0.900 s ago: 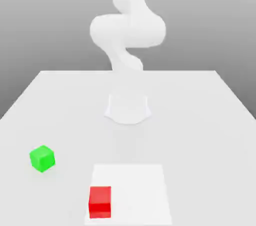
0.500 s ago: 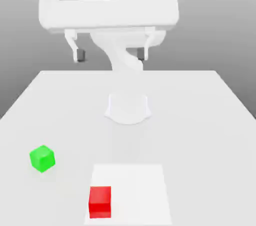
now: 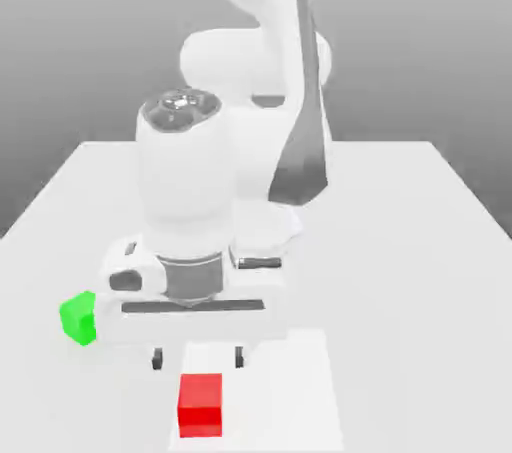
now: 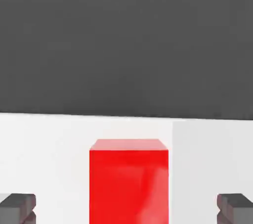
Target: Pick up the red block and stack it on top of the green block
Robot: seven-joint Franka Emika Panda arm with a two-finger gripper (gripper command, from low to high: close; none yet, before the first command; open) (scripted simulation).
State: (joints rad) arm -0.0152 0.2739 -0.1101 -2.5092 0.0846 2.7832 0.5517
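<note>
Your gripper (image 3: 197, 358) hangs just above the red block (image 3: 200, 404) on the table (image 3: 400, 241) with fingers spread wide to straddle it, while the green block (image 3: 78, 318) waits apart toward the exterior view's left.

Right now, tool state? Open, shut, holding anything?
Tool: open, holding nothing. Its fingers stand to either side of the red block, apart from it.
</note>
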